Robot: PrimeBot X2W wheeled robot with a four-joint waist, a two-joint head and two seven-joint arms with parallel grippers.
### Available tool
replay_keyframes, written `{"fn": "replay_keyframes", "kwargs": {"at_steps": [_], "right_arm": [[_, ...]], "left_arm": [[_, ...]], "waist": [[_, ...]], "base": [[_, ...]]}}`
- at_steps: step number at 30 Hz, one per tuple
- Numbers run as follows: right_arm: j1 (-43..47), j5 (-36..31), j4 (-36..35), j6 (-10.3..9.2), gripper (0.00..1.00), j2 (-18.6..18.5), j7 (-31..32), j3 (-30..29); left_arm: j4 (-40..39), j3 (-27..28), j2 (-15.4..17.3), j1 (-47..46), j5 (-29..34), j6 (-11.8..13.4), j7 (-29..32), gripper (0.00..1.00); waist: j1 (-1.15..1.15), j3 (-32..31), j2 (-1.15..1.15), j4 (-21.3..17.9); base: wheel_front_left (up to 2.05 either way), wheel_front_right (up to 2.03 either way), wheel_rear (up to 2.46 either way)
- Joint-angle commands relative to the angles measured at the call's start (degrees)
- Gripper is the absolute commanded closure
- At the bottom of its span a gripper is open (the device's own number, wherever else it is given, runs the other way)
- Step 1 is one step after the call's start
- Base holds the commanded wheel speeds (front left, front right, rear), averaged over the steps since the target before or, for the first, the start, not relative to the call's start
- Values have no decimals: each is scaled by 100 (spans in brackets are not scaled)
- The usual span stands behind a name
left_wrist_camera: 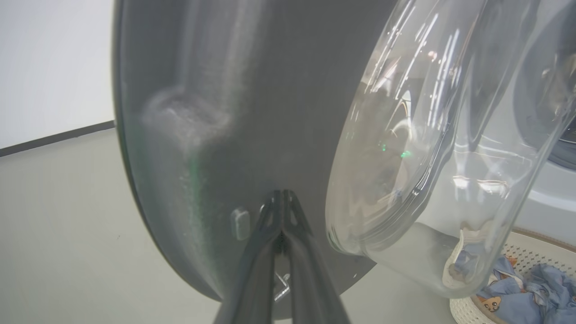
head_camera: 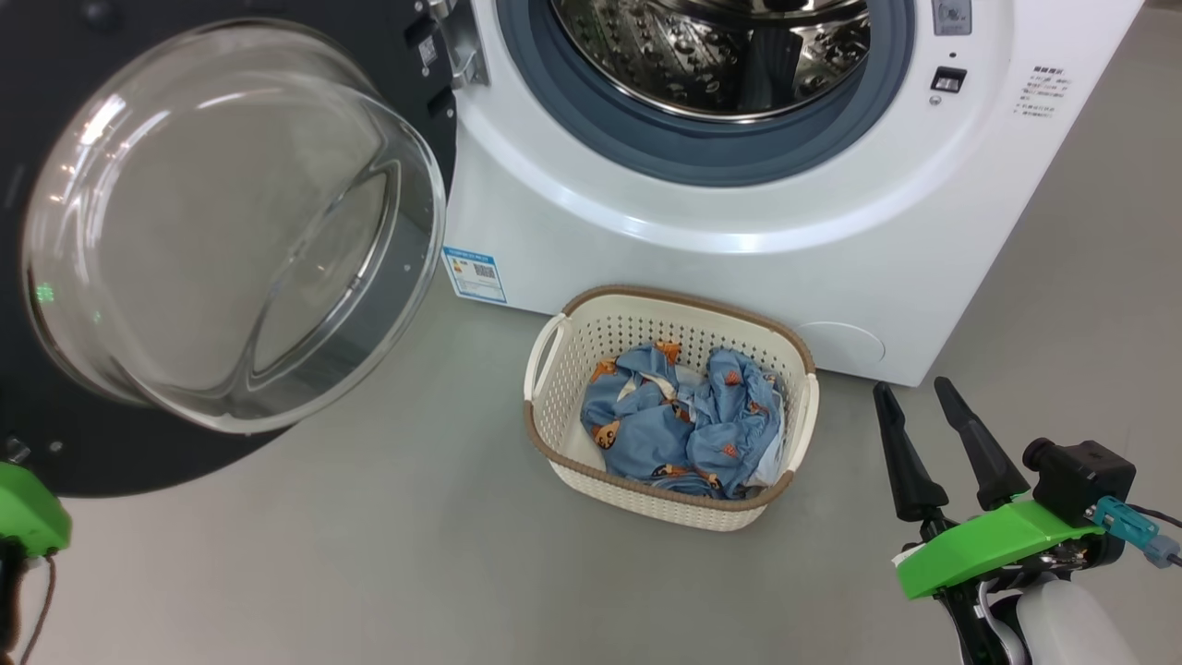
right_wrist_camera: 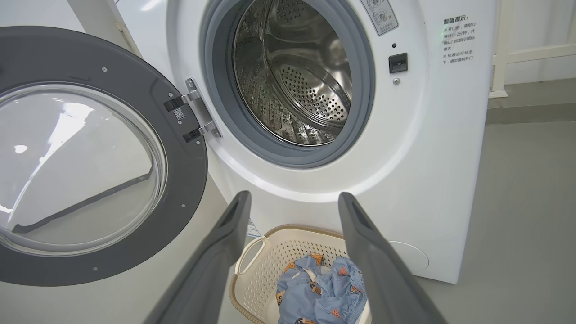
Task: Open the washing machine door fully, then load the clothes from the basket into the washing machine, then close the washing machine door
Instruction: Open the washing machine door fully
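White washing machine is sitting with its door hanging wide open on the left, basket just in front, clothes bunched inside. Left pincer, pressed together, is seemingly touching the door's rim, so imo push slow and square. Right pincer is hovering spread.

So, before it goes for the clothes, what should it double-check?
1. Door swung well aside of the opening: ok.
2. Washing machine, nothing blocking its mouth: ok.
3. Clothes piled in the basket, open from above: ok.
4. Right gripper open, holding nothing, off to the basket's side: ok.
5. Left gripper shut, holding nothing: ok.
6. Left gripper free of the door's dark rim: cannot tell.
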Motion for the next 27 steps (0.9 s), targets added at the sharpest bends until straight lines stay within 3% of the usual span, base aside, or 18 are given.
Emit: {"fn": "replay_keyframes", "kwargs": {"at_steps": [1,8,11,13,27], "right_arm": [[36,22,-119,9,0,9,-69,132],[113,46,-128,9,0,-1,-69,129],[145,49,-132,9,0,-18,-69,133],[168,55,-136,9,0,-39,-69,136],[262,57,-151,9,0,-131,-69,280]], "left_arm": [[-228,171,269,33,-70,-15,-100,100],[-704,189,86,417,-134,17,-159,100],[-1051,189,5,621,-153,66,-170,59],[-1351,186,-75,775,-159,140,-175,0],[-3389,144,-411,1835,-295,635,82,0]], "waist": [[0,-79,0,-3],[0,-218,0,-30],[0,-290,0,-57],[0,-334,0,-75],[0,-601,0,-644]], "base": [[0,0,0],[0,0,0],[0,0,0],[0,0,0],[0,0,0]]}}
